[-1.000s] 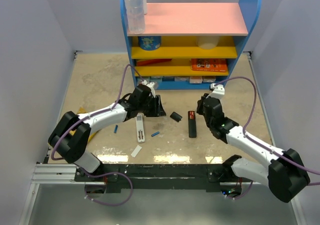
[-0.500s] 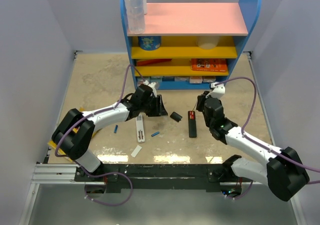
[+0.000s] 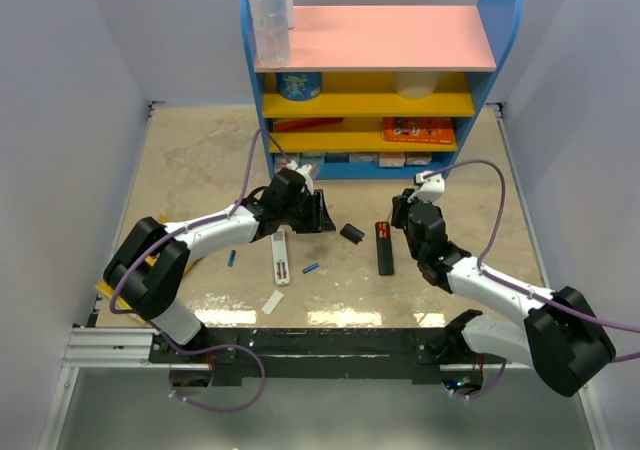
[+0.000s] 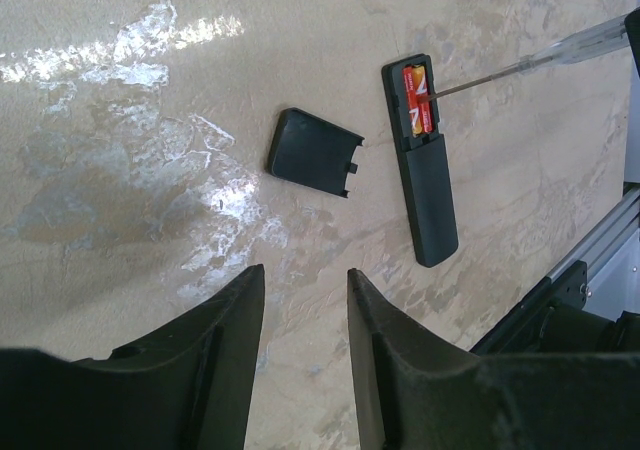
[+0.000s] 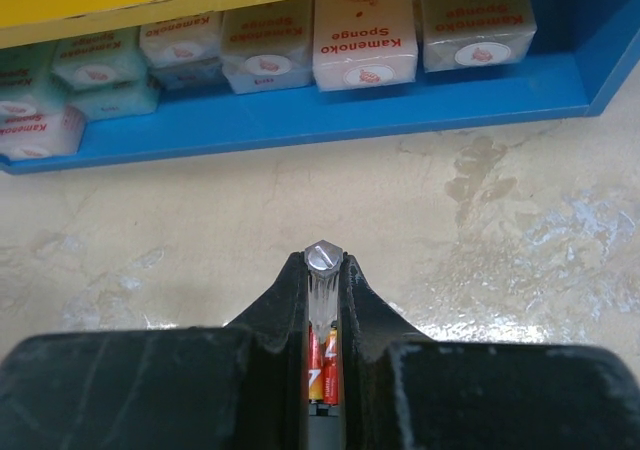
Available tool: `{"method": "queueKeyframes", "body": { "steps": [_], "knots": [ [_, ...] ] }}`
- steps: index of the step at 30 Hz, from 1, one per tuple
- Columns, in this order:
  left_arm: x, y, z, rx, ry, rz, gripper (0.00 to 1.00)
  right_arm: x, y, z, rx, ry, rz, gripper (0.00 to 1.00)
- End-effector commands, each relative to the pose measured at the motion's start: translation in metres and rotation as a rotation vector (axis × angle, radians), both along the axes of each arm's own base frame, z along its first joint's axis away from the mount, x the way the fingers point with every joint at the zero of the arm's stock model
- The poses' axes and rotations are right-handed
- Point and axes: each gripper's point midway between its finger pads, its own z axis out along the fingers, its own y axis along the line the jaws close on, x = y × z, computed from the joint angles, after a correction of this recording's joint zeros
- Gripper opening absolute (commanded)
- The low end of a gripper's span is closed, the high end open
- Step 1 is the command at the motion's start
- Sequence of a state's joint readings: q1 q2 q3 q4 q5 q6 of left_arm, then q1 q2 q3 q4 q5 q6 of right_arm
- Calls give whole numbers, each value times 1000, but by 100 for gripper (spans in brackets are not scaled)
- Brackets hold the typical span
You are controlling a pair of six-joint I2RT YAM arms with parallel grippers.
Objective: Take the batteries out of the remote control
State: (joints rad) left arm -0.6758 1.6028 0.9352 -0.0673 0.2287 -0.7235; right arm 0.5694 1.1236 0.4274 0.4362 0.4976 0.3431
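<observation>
Screwdriver has crept tip-first onto the red batteries in the black remote, my right hand clamped on it; left hand hangs open. Prying starts now, I reckon.

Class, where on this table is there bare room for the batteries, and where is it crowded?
Bare: far-left corner between shelf and left arm; right strip beyond the right arm. Crowded: the middle, with white remote, black remote, cover, loose batteries.

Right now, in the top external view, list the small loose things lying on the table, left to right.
blue battery → white remote → second blue battery → black cover → black remote
</observation>
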Motion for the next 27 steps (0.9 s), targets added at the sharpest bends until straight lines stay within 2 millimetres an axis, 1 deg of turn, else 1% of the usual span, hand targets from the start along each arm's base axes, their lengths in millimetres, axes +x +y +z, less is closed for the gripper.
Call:
{"method": "queueKeyframes", "body": {
  "steps": [1,4,8,10,11,12,13,14,15,16,18,19,25,27],
  "knots": [
    [7,-10,17,-53,-46,-3,43,-1,8,3,4,-36,55,0],
    [6,-9,17,-51,-49,-1,43,-6,8,-4,12,-24,63,0],
    [5,-8,15,-48,-46,-4,43,-10,9,1,27,-20,78,0],
    [4,-8,13,-48,-40,-7,43,-15,16,2,53,-13,117,0],
    [8,-12,16,-65,-59,-7,43,-18,20,-2,72,2,129,0],
    [7,-12,15,-67,-53,-9,43,-20,23,-4,82,14,138,0],
    [5,-15,13,-81,-42,-16,43,-25,33,-8,99,30,173,0],
    [6,-17,12,-92,-43,-16,43,-27,39,-9,105,39,192,0],
    [5,-18,12,-99,-37,-19,43,-29,40,-16,92,65,191,0],
    [5,-18,11,-101,-35,-20,43,-32,47,-15,90,68,202,0],
    [4,-18,6,-94,-28,-23,43,-33,47,-17,57,67,177,0],
    [4,-17,4,-89,-25,-22,43,-34,50,-15,44,62,166,0],
    [-3,-13,-11,-65,5,-28,43,-40,60,-21,36,61,197,0],
    [-4,-12,-10,-68,3,-27,43,-41,61,-22,37,78,194,0]
  ]
}}
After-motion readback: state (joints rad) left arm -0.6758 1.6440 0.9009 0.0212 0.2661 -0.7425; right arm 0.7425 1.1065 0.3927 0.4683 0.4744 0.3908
